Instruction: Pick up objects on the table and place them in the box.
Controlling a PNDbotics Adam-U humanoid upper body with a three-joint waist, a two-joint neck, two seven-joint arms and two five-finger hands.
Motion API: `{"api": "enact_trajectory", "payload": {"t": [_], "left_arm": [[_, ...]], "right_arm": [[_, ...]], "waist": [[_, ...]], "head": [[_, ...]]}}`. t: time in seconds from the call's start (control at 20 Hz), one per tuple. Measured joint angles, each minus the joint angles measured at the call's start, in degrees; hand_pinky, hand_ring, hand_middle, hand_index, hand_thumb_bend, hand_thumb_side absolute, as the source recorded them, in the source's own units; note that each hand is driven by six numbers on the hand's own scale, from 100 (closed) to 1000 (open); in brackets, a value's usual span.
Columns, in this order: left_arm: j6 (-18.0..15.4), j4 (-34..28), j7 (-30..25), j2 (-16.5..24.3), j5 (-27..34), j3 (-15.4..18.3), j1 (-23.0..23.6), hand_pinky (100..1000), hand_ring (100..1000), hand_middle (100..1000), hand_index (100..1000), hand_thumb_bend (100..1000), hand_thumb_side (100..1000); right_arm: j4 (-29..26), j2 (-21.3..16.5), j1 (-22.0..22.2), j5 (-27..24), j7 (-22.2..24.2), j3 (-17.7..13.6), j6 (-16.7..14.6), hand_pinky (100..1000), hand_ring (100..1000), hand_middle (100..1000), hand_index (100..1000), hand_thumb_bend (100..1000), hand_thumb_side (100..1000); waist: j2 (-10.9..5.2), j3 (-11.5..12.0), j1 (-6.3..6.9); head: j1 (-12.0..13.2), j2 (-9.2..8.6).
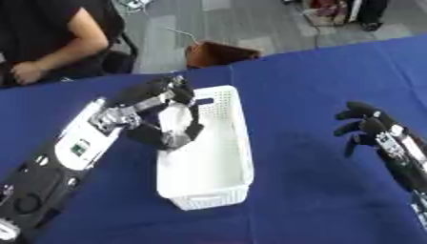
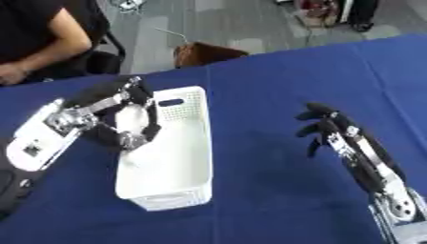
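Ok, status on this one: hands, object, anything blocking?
Left hand shut on white object, over box. Right hand idle, open. Nothing blocking.

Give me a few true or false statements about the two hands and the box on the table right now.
1. The left hand holds a white object over the box. True.
2. The right hand grips the box. False: it is apart from it, holding nothing.
3. The box is red. False: it is white.
4. The cloth is blue. True.
5. The box lies on its side. False: it stands upright, open upward.
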Motion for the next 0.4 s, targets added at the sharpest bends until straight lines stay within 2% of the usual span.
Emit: {"api": "enact_trajectory", "payload": {"t": [0.2, 0.4], "left_arm": [[-1.1, -0.7, 1.1, 0.0, -6.6, -0.1, 0.2, 754, 863, 913, 929, 100, 734], [-1.8, -0.8, 1.8, 0.0, -9.7, -0.8, 0.5, 768, 872, 921, 940, 100, 732]], "right_arm": [[0.0, 0.1, -0.2, -0.1, 0.0, 0.0, 0.0, 417, 670, 762, 933, 100, 874], [0.0, 0.1, -0.2, -0.1, 0.1, 0.0, -0.1, 418, 670, 762, 933, 100, 876]], "waist": [[0.18, 0.0, -0.04], [0.21, 0.0, -0.22]], "head": [[0.1, -0.17], [0.1, -0.18]]}}
